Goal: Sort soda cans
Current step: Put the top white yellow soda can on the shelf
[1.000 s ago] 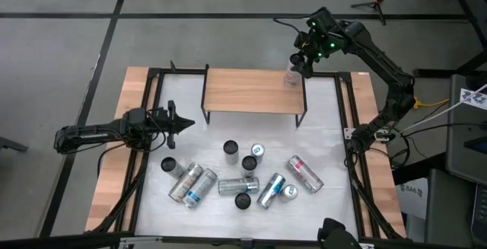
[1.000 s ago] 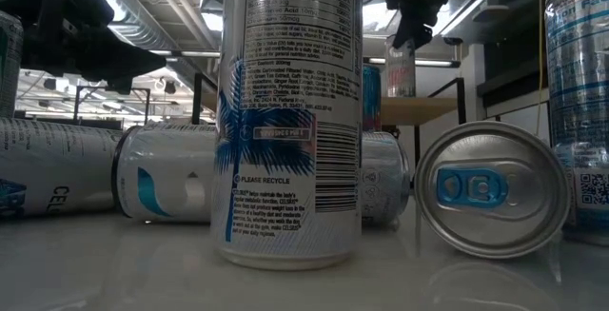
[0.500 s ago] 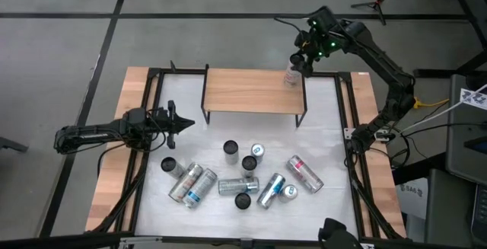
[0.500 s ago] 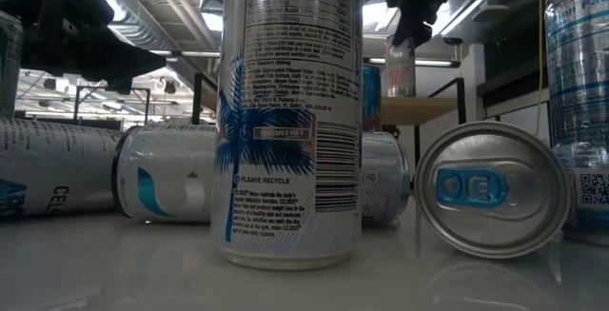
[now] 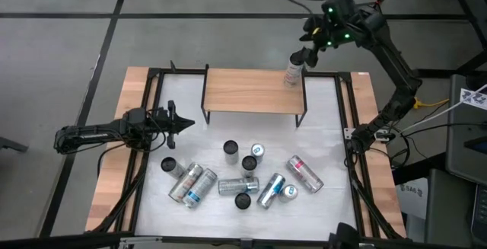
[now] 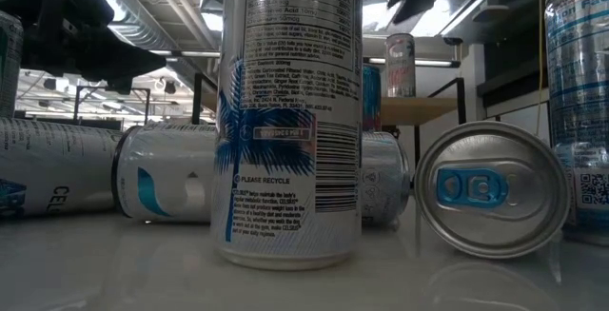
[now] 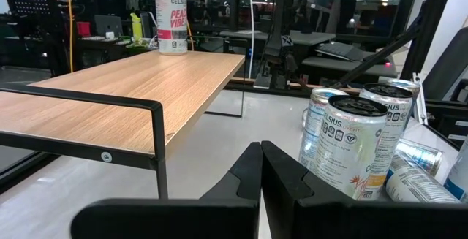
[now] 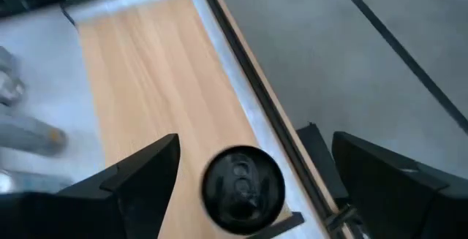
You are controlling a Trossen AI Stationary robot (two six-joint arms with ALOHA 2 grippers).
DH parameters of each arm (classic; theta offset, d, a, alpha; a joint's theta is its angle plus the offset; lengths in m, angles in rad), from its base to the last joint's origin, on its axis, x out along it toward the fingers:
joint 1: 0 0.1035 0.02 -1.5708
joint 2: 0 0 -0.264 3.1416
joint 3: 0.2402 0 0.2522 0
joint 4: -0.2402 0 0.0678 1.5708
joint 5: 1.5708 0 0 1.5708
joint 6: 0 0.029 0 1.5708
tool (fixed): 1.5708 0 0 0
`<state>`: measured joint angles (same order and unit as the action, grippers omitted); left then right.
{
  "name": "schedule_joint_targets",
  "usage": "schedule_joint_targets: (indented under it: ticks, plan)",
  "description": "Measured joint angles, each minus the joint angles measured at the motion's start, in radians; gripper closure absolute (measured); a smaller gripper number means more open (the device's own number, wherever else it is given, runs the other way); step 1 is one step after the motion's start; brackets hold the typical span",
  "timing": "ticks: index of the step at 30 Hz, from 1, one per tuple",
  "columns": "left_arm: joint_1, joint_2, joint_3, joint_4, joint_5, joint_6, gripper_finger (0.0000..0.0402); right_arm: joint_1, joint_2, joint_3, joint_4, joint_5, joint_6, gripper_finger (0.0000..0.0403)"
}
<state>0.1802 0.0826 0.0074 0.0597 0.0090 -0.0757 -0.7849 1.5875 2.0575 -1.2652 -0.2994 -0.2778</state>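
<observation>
One soda can [image 5: 292,74] with a pink label and a dark top stands upright on its base at the far right corner of a wooden shelf [image 5: 251,90]; it also shows in the low view [image 6: 400,64] and in the right wrist view [image 8: 243,184]. My right gripper [image 5: 304,47] hangs open above it, tilted down, its fingers clear of the can on either side [image 8: 252,155]. Several more soda cans [image 5: 242,184] stand or lie in a cluster on the white table top. My left gripper [image 5: 186,123] waits shut and level at the table's left, pointing between the shelf and the cluster [image 7: 261,155].
The shelf stands on black metal legs [image 5: 300,116] across the table's far half. A black frame rail [image 5: 346,127] runs along the table's right side. Bare white table top [image 5: 319,138] lies between the shelf and the can cluster.
My right gripper has risen from around the top of the can on the shelf, staying open. The can stays upright where it stood.
</observation>
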Motion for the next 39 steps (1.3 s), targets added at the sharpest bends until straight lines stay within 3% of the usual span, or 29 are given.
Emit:
schedule_joint_targets:
  ticks: [6, 9, 26, 29, 33, 39]
  plan:
    - [0.0, 0.0, 0.0, 0.036, 0.001, 0.0, 0.0401, 0.005, -0.001, 0.108, -0.113, -0.122, 0.083, 0.0052]
    - [0.0, 0.0, 0.0, 0.112, 0.012, -0.008, 0.0401, 0.051, -0.009, 0.128, -0.168, -0.129, 0.1, 0.0052]
    - [-0.038, 0.0, 0.0, 0.334, 0.063, -0.135, 0.0397, 0.558, -0.113, 0.117, -0.246, 0.163, 0.158, 0.0052]
    - [-0.064, 0.0, 0.0, 0.412, 0.059, -0.135, 0.0374, 0.653, -0.152, 0.05, -0.241, 0.256, 0.21, 0.0052]
    - [-0.095, 0.001, 0.0, 0.485, 0.056, -0.133, 0.0326, 0.771, -0.243, -0.14, -0.161, 0.384, 0.297, 0.0052]
    - [-0.139, 0.052, 0.012, 0.56, 0.047, -0.132, 0.0259, 0.906, -0.43, -0.517, 0.132, 0.42, 0.382, 0.0052]
